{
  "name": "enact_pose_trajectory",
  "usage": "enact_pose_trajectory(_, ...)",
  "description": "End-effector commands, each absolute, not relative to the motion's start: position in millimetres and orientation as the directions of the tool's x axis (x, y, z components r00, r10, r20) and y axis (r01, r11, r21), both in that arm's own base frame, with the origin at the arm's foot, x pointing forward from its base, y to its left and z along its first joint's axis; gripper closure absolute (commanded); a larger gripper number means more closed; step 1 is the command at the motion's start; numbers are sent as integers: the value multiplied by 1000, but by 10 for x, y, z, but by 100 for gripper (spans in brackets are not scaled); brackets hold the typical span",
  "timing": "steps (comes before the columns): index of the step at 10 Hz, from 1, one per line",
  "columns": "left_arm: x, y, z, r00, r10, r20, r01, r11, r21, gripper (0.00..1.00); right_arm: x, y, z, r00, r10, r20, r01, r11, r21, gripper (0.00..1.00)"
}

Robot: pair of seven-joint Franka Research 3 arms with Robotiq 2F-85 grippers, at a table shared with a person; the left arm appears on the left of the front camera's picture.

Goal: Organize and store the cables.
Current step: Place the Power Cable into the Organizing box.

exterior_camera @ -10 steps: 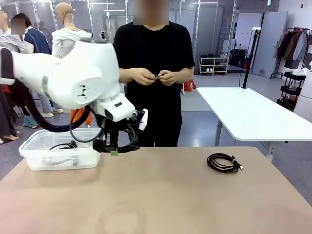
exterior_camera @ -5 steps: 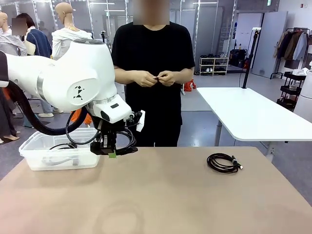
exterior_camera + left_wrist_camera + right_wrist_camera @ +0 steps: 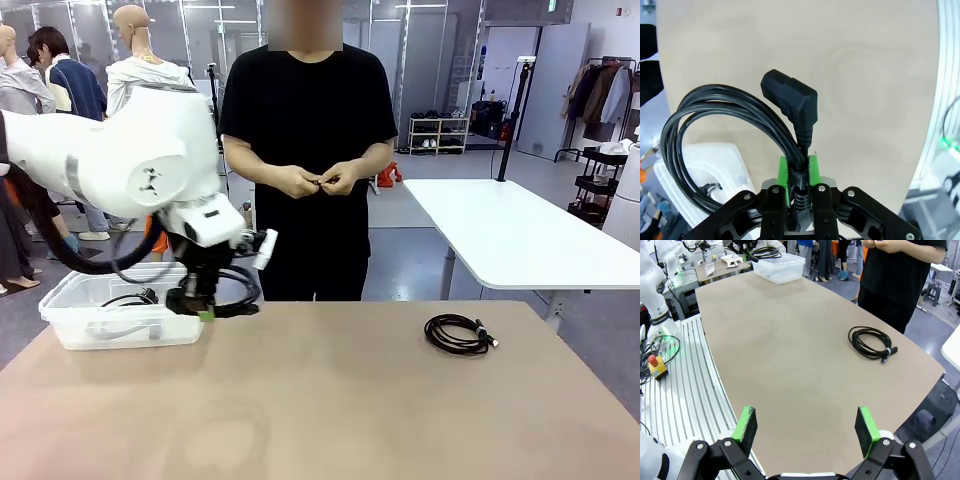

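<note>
While clamping a coiled cable [image 3: 720, 96] at bin's [image 3: 70, 335] three o'clock, left gripper [image 3: 205, 312] is likely needing a nine-o'clock shift; right gripper [image 3: 806, 426] is gaping.

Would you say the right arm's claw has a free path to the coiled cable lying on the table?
Probably yes: the right claw stands open and empty, and only bare tabletop lies between it and the coiled cable.

Coiled cable [image 3: 856, 344] on table [image 3: 790, 370]; bin [image 3: 782, 269] maybe occupied.
</note>
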State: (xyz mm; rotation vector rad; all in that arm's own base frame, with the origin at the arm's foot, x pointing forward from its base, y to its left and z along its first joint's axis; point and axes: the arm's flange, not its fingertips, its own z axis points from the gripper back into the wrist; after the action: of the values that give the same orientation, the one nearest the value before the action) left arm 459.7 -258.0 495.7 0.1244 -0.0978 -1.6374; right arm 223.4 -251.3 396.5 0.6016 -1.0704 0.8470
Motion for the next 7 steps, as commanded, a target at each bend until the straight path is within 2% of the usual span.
enact_pose_trajectory(1, 5053, -1995, 5158, -152, -987, -49, 979, -157, 127, 82, 2232, -2512, 3989, 212, 297, 931, -832, 554, 13, 0)
enact_pose_trajectory(2, 5340, -1602, 5213, -98, -994, -39, 982, -103, 161, 82, 2232, -2512, 3989, 212, 297, 931, -832, 554, 13, 0)
enact_pose_trajectory(5, 5787, -582, 5252, 9, -1000, -27, 990, 5, 138, 82, 2232, -2512, 3989, 212, 297, 931, -832, 554, 13, 0)
enact_pose_trajectory(7, 6002, -127, 5022, 93, -995, 37, 990, 96, 102, 82, 2232, -2512, 3989, 212, 297, 931, -832, 554, 13, 0)
